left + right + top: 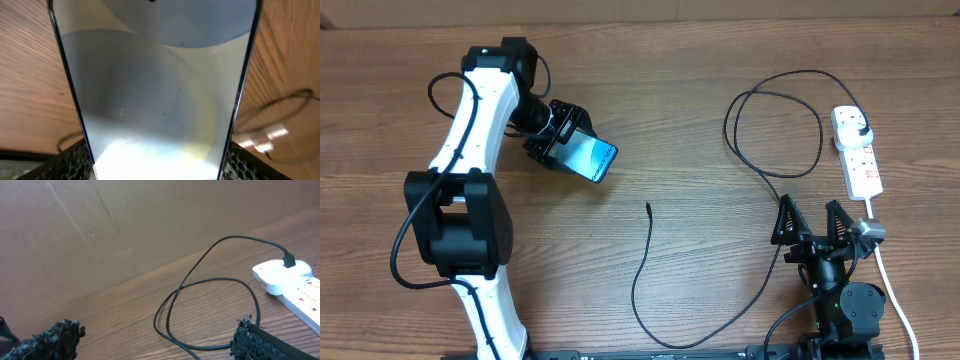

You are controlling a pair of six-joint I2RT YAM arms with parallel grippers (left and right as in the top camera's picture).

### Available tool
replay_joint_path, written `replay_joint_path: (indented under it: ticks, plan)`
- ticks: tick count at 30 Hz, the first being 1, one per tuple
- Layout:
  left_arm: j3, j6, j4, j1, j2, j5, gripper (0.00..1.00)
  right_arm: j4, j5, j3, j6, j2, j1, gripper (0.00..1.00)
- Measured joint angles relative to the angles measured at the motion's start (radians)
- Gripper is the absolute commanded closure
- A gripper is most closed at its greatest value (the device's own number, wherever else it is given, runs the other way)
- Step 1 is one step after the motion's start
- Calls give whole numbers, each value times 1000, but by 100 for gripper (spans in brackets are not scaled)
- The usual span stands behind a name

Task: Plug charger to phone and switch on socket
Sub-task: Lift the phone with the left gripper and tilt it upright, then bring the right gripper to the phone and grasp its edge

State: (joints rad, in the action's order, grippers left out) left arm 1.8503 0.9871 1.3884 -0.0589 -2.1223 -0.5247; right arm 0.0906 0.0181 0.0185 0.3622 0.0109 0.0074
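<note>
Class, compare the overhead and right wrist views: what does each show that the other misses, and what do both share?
Only overhead: the left gripper clamping the slim smartphone with a glowing light-blue screen, and the free connector tip of the thin black cable. Only right wrist: the face of the brown cardboard wall. Both: the open right gripper, the cable's loop, the white power strip and the brown wooden table.
</note>
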Motion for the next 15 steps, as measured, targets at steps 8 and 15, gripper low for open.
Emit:
replay_joint_path:
  ticks: [8,15]
  plan:
    - [0,0,0,-20,0,109,96,-1,0,0,0,0,0,0]
    - [0,0,0,-20,0,115,96,0,43,0,1,0,0,0]
